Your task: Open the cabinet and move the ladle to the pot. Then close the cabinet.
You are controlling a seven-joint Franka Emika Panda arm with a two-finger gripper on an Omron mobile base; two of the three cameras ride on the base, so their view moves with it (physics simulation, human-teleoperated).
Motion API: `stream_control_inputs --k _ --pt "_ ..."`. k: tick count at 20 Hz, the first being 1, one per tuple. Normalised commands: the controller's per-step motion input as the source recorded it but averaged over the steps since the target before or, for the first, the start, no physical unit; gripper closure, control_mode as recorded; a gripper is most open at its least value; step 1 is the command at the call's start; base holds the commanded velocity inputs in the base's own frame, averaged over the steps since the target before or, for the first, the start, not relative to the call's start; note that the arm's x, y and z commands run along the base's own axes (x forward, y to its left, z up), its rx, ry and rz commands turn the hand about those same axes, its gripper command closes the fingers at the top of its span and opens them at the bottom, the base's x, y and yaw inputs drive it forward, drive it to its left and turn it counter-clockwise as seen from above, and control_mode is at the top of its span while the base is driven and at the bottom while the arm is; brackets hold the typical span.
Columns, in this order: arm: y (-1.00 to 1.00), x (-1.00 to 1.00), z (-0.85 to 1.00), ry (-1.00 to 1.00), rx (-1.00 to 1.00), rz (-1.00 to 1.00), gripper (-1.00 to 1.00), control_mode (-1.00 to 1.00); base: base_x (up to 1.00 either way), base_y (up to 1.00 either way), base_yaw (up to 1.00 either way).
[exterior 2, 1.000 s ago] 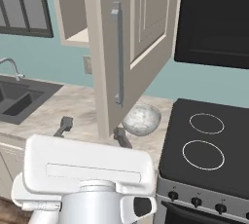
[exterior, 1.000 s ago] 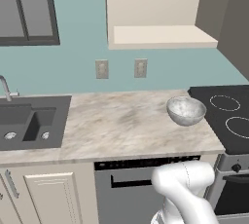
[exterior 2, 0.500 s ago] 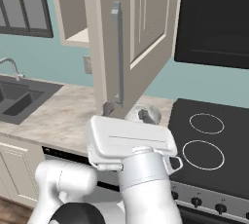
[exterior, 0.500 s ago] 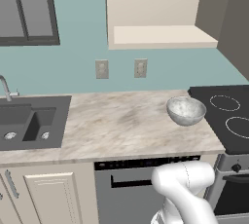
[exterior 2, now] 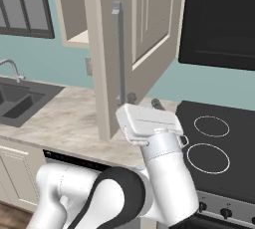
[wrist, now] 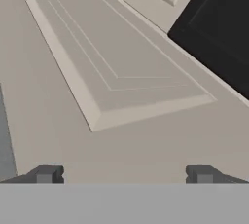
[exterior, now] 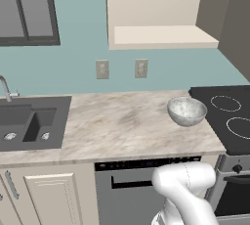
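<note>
A: Where's the cabinet [exterior 2: 144,34] relative to the gripper [wrist: 124,173]?

B: Door's swung open toward the robot, right in front of the gripper. In the hand view the raised panel of the door fills the space just beyond both fingertips [wrist: 46,174]. Jaws spread wide, nothing between them.

A: Touching the door?

B: Can't tell — close, but contact isn't readable. In the right base view the fingers sit behind the white hand, just beside the lower end of the silver handle [exterior 2: 118,54].

A: Ladle, pot?

B: Can't make out either one. From the left base view the cabinet interior [exterior: 163,35] shows as a bare beige shelf, top cut off by the frame. The stovetop [exterior: 229,116] has burner rings, right edge cropped.

A: What differs between views?

B: Left base view gives the speckled bowl [exterior: 186,111] on the countertop [exterior: 122,126] near the stove, plus the sink [exterior: 29,123] and two wall outlets [exterior: 102,69]. In the right base view the door and arm hide the bowl, but you get the door face, the handle and a dark panel [exterior 2: 219,19] above the stove.
</note>
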Motion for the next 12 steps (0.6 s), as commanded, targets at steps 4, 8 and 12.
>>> stream_control_inputs --k 4,8,12 --pt "0.00 0.67 -0.16 -0.06 0.04 0.09 -1.00 -1.00 0.00 0.00 0.00" --pt "0.07 0.50 -0.03 -0.07 0.03 0.09 -1.00 -1.00 0.00 0.00 0.00" --pt "0.32 0.41 0.00 -0.09 0.01 0.09 -1.00 -1.00 0.00 0.00 0.00"
